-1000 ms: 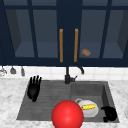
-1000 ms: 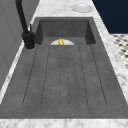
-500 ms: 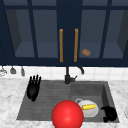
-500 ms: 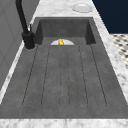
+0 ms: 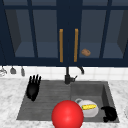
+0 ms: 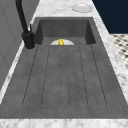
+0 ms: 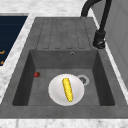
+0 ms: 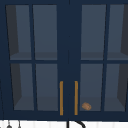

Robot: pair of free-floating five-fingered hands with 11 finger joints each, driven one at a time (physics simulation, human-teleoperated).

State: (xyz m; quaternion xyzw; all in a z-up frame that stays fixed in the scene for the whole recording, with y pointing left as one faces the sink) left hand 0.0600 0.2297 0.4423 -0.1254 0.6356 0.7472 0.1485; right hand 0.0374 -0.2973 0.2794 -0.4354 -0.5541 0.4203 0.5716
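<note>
Facing the sink from the front, we saw the left hand point(image 5: 33, 87) hanging over the drainboard point(image 5: 45, 100), fingers straight and spread, holding nothing. The right hand point(image 5: 109, 113) sat low at the basin's point(image 7: 37, 65) right edge, just beside the plate point(image 5: 91, 113); its fingers looked curled, and we saw nothing gripped in them. The plate lay on the basin floor with a corn cob point(image 7: 67, 89) on it, near the drain point(image 7: 82, 80). A red ball point(image 5: 67, 114) showed in front of the sink, overlapping the plate's left side in the front view. The faucet point(image 5: 68, 75) rose behind the sink. Above, a brown lump point(image 8: 86, 106) lay behind the cabinet's point(image 8: 67, 50) right glass door.
</note>
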